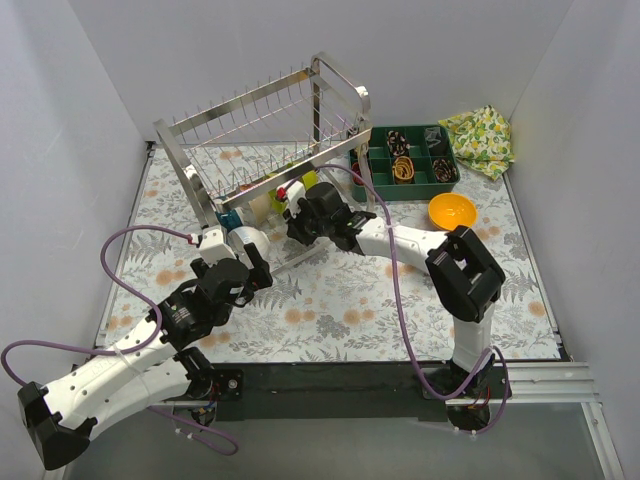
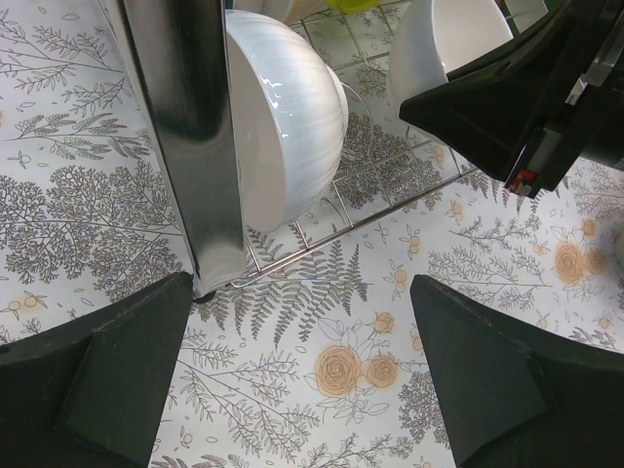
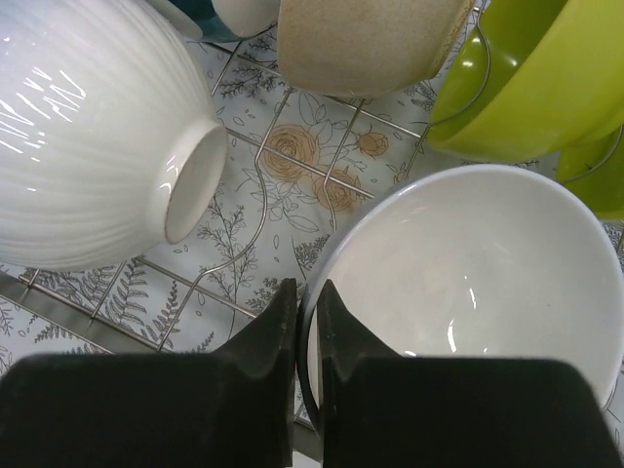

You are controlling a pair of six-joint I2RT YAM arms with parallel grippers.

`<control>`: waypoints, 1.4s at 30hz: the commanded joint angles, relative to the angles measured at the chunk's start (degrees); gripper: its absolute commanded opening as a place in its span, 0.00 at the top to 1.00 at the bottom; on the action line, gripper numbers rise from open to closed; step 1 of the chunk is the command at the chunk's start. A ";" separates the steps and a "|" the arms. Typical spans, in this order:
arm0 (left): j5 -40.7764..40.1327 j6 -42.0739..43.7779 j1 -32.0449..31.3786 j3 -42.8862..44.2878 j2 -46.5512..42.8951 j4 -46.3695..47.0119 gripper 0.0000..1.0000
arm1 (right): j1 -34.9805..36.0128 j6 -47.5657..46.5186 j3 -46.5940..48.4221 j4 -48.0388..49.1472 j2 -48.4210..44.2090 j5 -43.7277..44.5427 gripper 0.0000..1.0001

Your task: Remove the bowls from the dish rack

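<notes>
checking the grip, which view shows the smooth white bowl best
right wrist: the smooth white bowl shows large, its rim between the right jaws. left wrist catches only a part at its top edge. in top external the right arm mostly covers it.

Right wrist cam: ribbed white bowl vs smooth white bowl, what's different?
The ribbed white bowl has a grooved outside; the smooth white bowl is plain. The ribbed one shows its foot ring to the camera, the smooth one its inside. The right tool pinches the smooth bowl's rim; nothing grips the ribbed bowl. Both are white and sit in the dish rack.
</notes>
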 commanded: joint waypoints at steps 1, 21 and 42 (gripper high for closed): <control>-0.60 0.19 0.37 -0.47 -0.74 0.38 0.04 | 0.22 -3.94 1.58 -2.77 -3.43 -1.39 0.97; -0.69 0.37 0.37 -0.21 -1.62 0.20 0.04 | 0.40 -1.49 -13.60 -19.38 -27.50 6.78 0.99; -0.43 0.28 0.37 -0.12 -3.20 -0.32 0.03 | -0.13 8.27 -29.97 -17.90 -26.37 26.83 0.96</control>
